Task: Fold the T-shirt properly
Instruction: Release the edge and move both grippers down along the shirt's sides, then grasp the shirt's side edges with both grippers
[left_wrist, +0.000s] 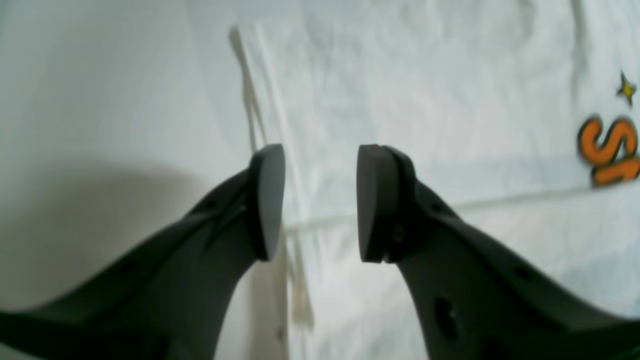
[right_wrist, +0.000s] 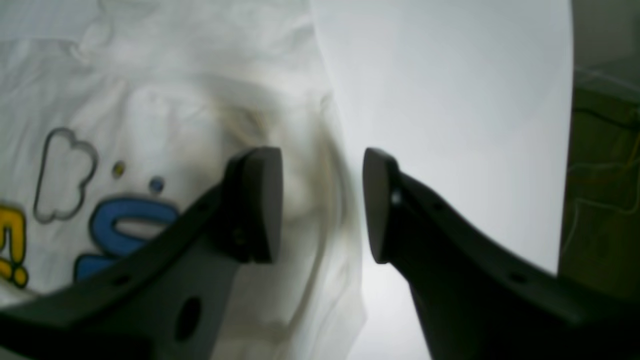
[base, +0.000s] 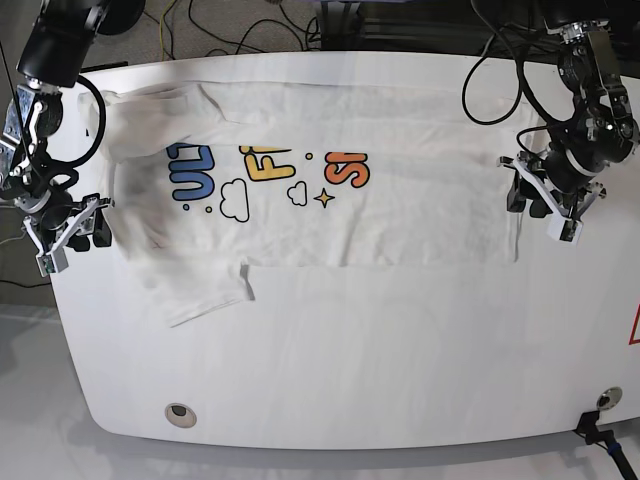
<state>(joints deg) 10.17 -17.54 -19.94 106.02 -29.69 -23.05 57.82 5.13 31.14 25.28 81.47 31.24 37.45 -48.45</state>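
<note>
On table (base: 350, 340) — T-shirt (base: 420, 200), print partly folded under: "UL", "FI", "S"; left pincer (left_wrist: 320, 202), right pincer (right_wrist: 322, 205) — both agape, empty.

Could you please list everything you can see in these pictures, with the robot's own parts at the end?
T-shirt: one, white with blue, yellow and orange letters, small clouds and stars; spread across the far half of the table, partly folded, one sleeve pointing toward the near edge.
Table: one, white, rounded corners; fills most of the base view.
Holes: two, dark and round; near the table's front edge.
Cables: several, black and yellow; on the floor behind the table.
Left gripper: one, black; open, over the shirt's hem edge, holding nothing.
Right gripper: one, black; open, over the shirt's edge at the sleeve end, holding nothing.
</note>
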